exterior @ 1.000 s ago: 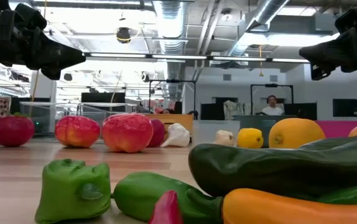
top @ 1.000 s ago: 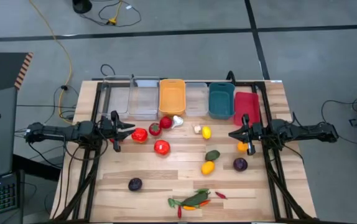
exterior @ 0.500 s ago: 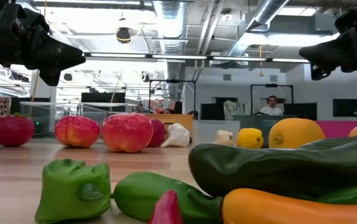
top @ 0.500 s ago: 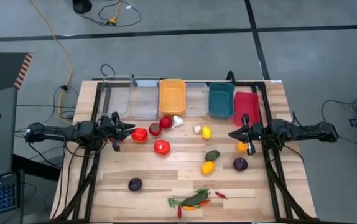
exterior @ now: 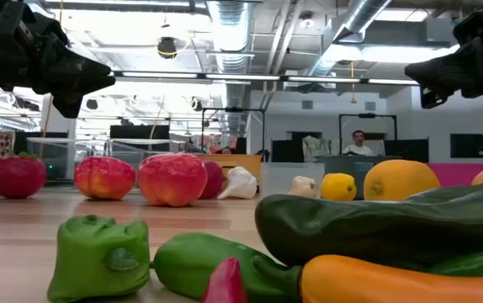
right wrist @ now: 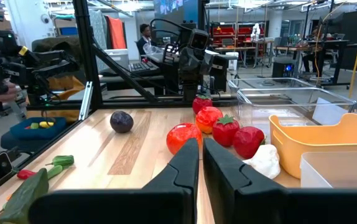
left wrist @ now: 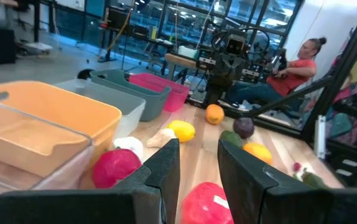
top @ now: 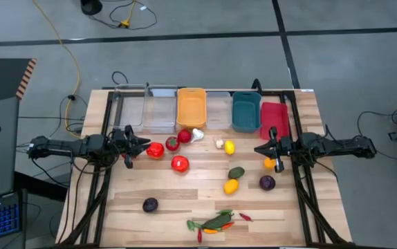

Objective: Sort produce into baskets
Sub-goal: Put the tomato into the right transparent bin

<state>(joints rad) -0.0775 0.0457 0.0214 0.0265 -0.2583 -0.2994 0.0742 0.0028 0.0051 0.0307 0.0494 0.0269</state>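
Across the pale wooden table (top: 185,200) we see six empty plastic baskets (top: 191,107) and all the toy produce (top: 180,164) unsorted; left gripper (top: 142,143) slightly parted, right gripper (top: 256,149) closed, both empty.

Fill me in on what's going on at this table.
A two-armed robot is set to sort toy produce into the baskets lined up along the table's far edge. No piece shows in any basket; tomatoes, a lemon, purple balls and chilies all lie loose on the wood. The left gripper hovers slightly open beside the red pieces, holding nothing. The right gripper hovers shut and empty near an orange fruit.
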